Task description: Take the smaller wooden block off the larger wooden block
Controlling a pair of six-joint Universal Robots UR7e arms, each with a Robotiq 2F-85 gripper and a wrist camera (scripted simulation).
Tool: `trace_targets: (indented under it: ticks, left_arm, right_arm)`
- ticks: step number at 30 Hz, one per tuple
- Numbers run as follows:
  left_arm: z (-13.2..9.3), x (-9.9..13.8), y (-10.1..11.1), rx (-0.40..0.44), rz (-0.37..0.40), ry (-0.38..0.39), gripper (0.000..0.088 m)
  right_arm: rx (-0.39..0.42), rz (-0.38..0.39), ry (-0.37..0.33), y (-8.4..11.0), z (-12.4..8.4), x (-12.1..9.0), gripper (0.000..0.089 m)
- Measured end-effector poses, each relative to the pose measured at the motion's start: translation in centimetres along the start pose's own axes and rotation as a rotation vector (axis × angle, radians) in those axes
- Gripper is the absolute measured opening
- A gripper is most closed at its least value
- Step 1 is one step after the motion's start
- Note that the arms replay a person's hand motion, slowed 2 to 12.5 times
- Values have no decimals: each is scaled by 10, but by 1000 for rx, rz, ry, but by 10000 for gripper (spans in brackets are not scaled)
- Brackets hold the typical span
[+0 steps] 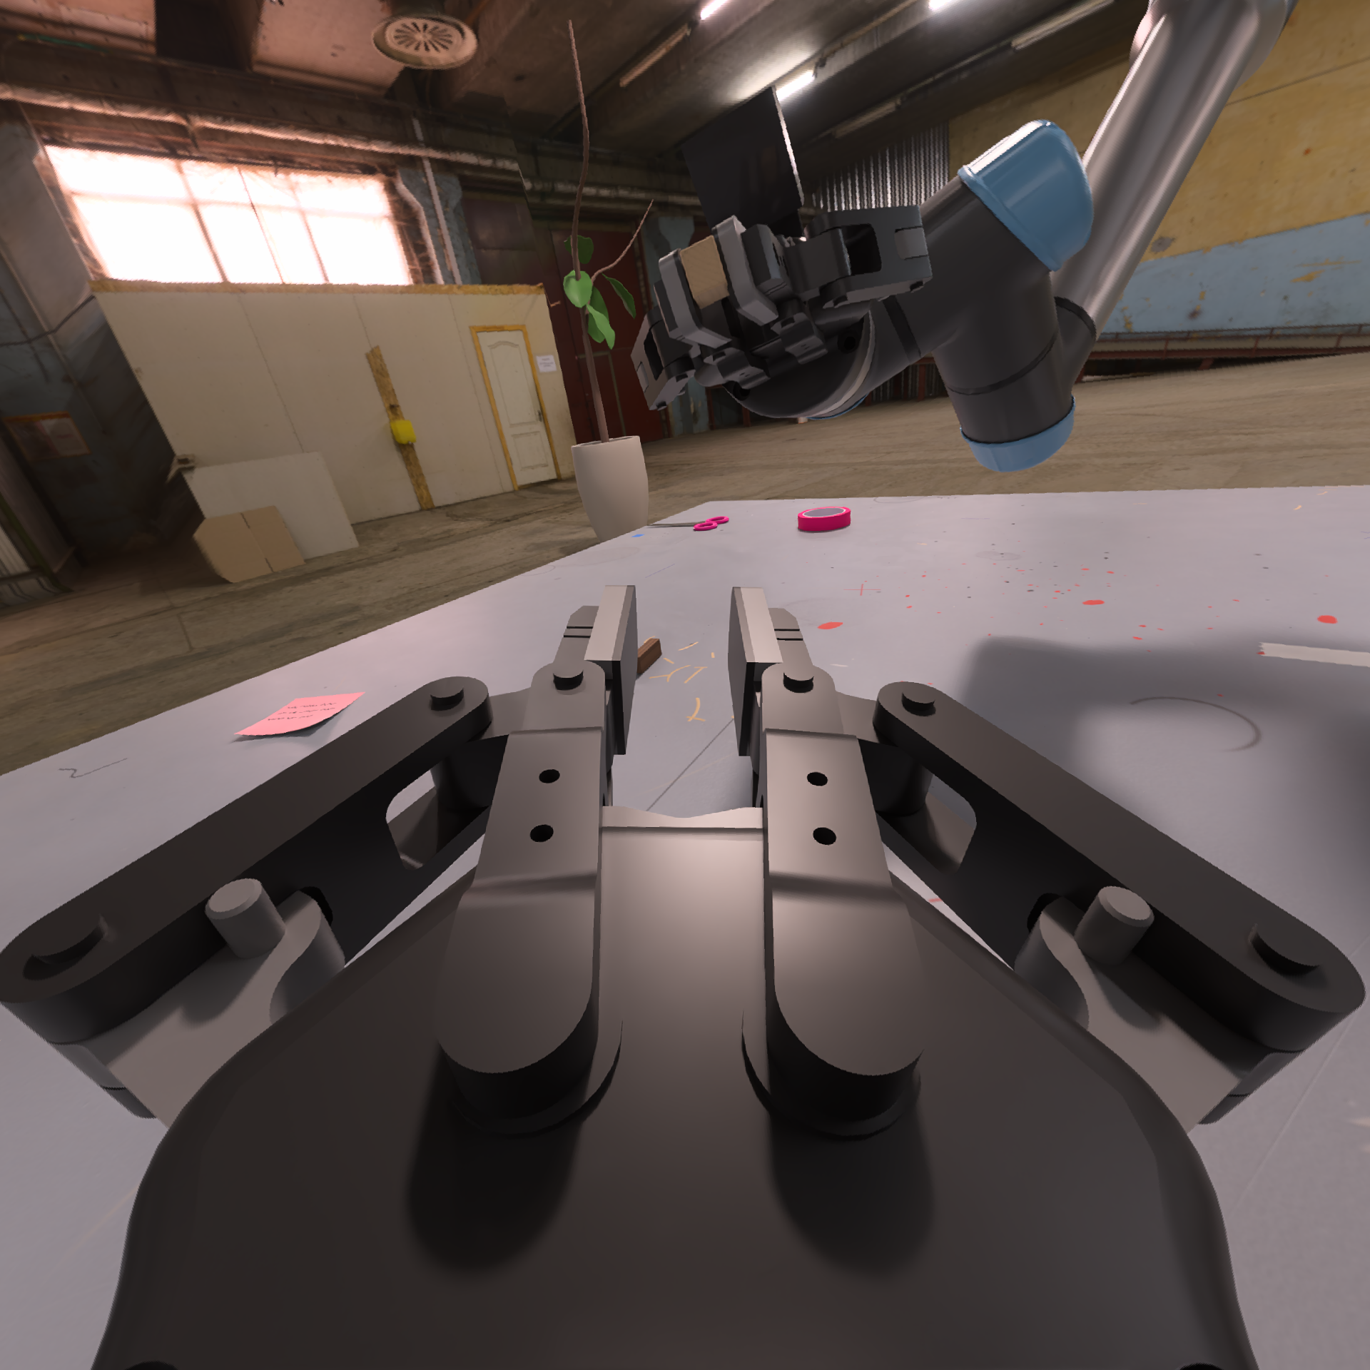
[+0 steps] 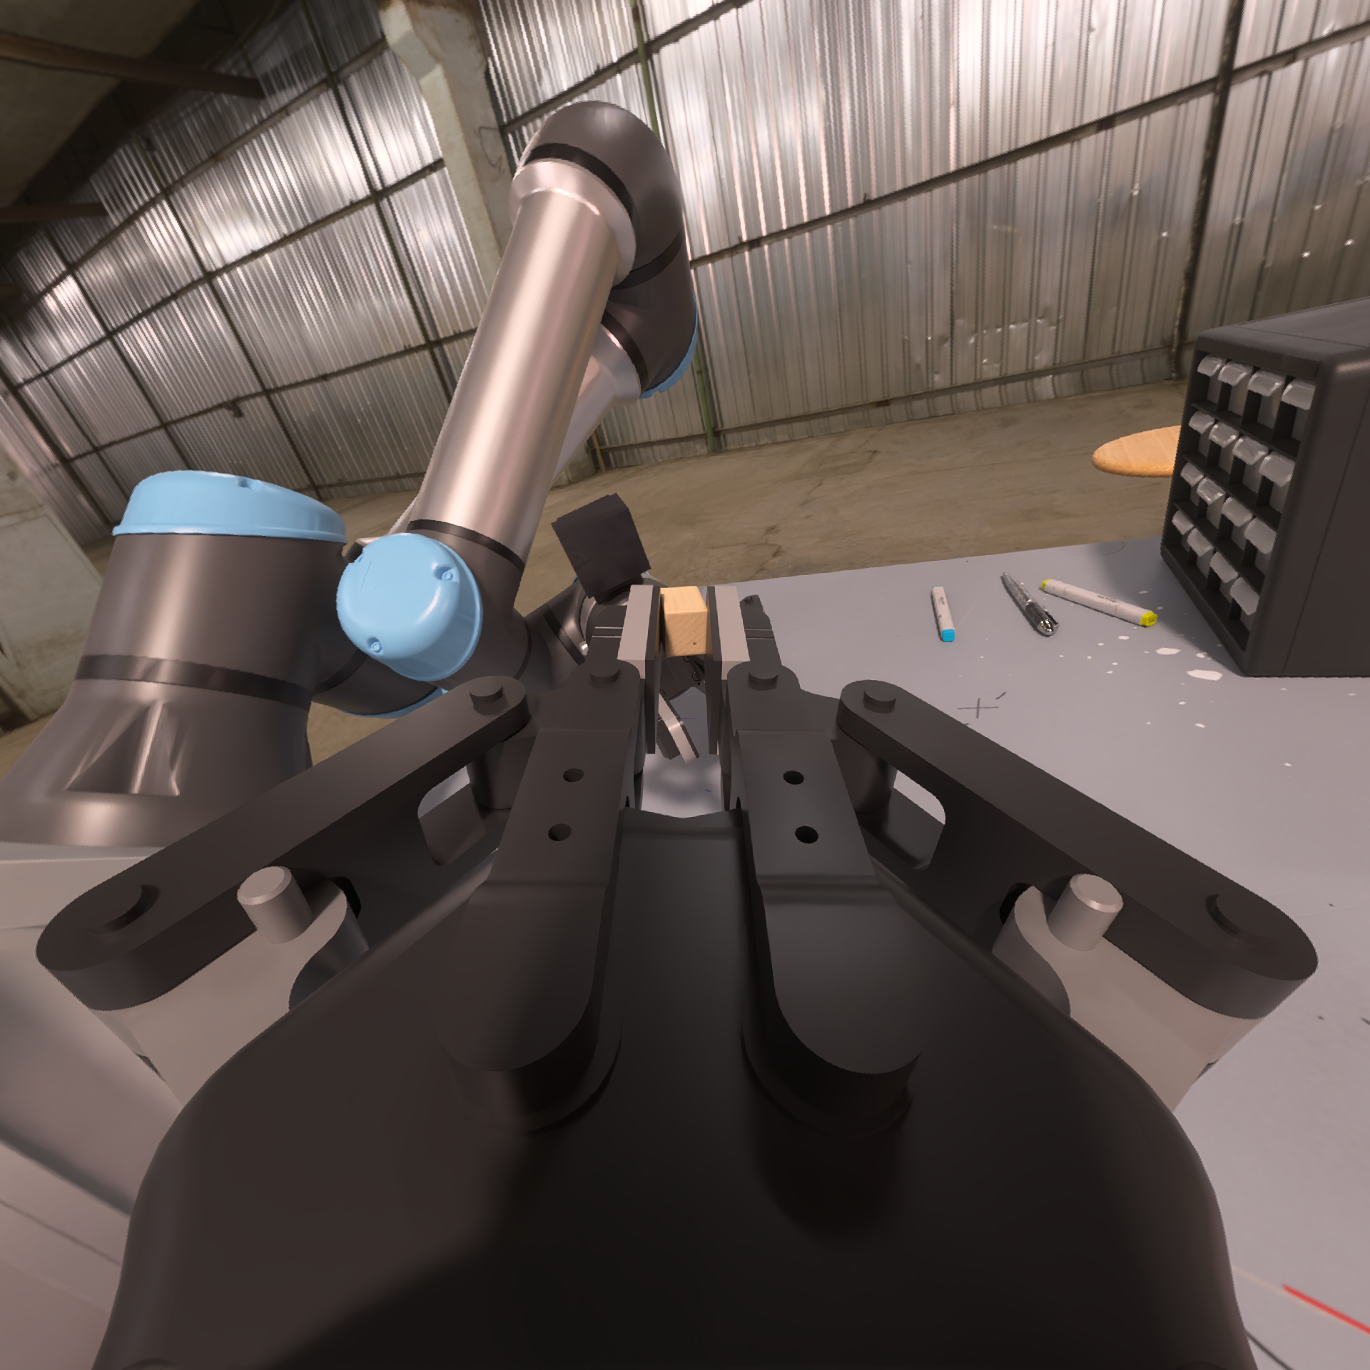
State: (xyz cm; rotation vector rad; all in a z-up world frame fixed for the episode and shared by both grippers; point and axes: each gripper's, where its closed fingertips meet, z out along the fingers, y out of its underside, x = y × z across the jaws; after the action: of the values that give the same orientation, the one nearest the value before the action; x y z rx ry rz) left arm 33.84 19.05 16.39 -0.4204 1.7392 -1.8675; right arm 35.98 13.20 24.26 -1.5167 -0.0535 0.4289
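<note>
My right gripper [image 2: 682, 615] is shut on a small light wooden block [image 2: 682, 626], which sits between its fingertips. In the left wrist view this gripper [image 1: 700, 289] hangs high above the grey table [image 1: 1038, 741] with the block [image 1: 703, 270] in it. My left gripper [image 1: 683, 630] is open and empty, low over the table. A dark brown wooden block [image 1: 649, 656] lies on the table just beyond its left finger [image 1: 619, 630], partly hidden by it. I cannot tell its full size.
A pink tape roll [image 1: 824, 517] and pink scissors [image 1: 710, 523] lie at the table's far edge, and a pink note [image 1: 300, 715] lies to the left. Three markers [image 2: 1030, 604] and a black drawer cabinet [image 2: 1275, 504] stand to the right. The left arm [image 2: 474, 460] rises behind the held block.
</note>
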Motion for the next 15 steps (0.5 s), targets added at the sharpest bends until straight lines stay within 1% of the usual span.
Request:
trace_targets:
  ticks: [5,10,15]
  left_arm:
    - [-7,0,-1,3,-6,-10,227]
    - [-15,0,-2,10,-14,-24,226]
    - [-27,0,-1,7,-16,-47,227]
  right_arm:
    - [10,22,23,5,13,1,108]
    - [3,32,44,11,28,0,108]
    - [-11,33,31,20,46,-7,108]
